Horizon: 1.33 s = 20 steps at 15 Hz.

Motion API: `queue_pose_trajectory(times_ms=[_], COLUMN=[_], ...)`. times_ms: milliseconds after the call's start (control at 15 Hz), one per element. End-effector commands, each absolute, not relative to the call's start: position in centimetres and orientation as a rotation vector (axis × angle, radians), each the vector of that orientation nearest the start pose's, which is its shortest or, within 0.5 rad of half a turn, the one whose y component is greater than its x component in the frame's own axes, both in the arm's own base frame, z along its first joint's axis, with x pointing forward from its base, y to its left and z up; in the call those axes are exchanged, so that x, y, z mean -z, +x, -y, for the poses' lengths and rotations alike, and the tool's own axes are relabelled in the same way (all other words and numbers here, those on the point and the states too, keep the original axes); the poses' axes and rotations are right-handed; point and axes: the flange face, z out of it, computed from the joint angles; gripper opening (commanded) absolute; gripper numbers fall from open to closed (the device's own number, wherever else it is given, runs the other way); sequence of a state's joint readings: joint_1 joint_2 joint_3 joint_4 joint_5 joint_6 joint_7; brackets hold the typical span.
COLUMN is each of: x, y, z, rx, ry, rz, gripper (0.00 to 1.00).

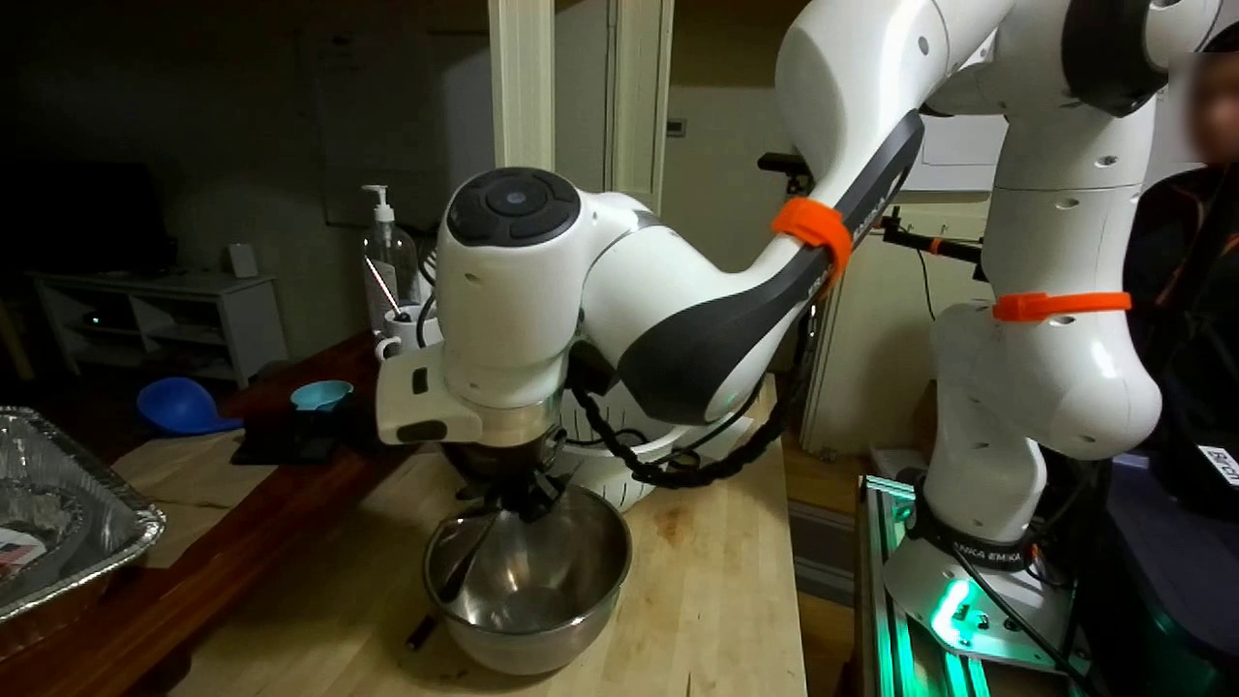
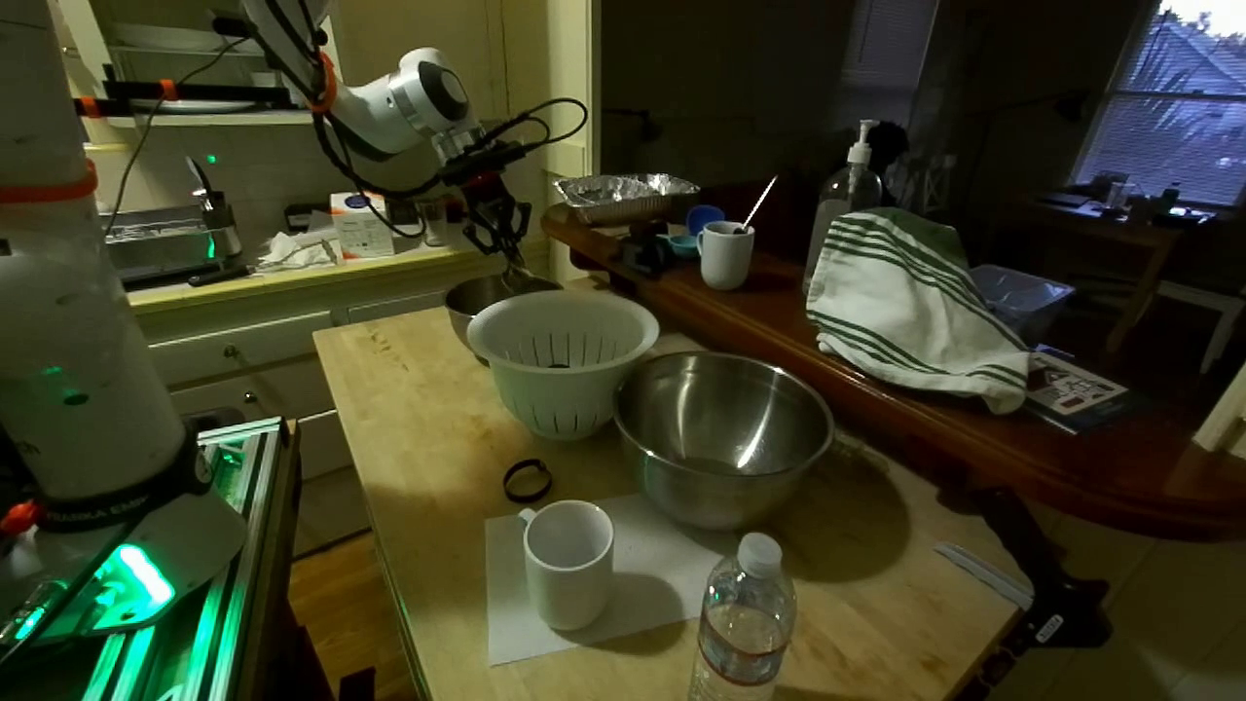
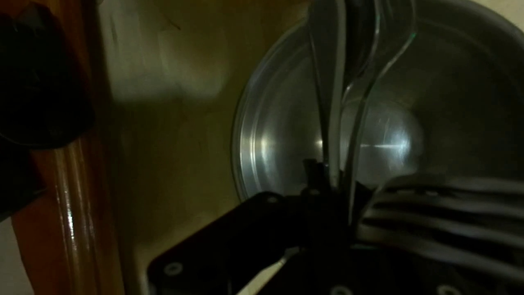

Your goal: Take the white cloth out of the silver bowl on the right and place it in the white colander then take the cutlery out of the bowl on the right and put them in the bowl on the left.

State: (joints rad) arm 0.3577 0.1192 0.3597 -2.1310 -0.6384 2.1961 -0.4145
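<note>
In the wrist view, your gripper [image 3: 337, 182], low at frame centre, grasps several pieces of cutlery [image 3: 336, 90] over the silver bowl [image 3: 458, 110] at upper right.

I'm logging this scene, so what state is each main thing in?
Gripper: closed, gripping
Cutlery: held, several pieces together
Smaller bowl: upright, interior partly hidden
Larger bowl: upright
Colander: upright
Table mug: upright
Counter mug: upright, stick inside
Water bottle: capped, upright
Pump bottle: upright
Striped towel: draped
Base light: lit green
</note>
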Motion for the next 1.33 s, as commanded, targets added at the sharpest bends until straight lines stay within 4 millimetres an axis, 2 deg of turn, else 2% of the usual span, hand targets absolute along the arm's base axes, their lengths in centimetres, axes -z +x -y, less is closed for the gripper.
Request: queue_pose_trajectory(times_ms=[0, 267, 600, 667, 733, 800, 1000, 1267], x=[-33.4, -30.9, -28.2, -27.8, -27.7, -27.8, -28.7, -31.9], y=[45.5, 47.6, 49.2, 49.4, 49.5, 49.5, 48.5, 45.0], z=[-35.0, -35.2, -36.4, -36.8, -37.1, -37.4, -38.8, -40.7], rx=[0.101, 0.058, -0.131, -0.176, -0.206, -0.226, -0.256, -0.215], ry=[-2.552, -2.473, -2.326, -2.293, -2.271, -2.252, -2.216, -2.228], rz=[2.51, 2.519, 2.566, 2.584, 2.599, 2.617, 2.684, 2.788], gripper=[0.02, 0.02, 0.02, 0.32, 0.33, 0.38, 0.6, 0.91])
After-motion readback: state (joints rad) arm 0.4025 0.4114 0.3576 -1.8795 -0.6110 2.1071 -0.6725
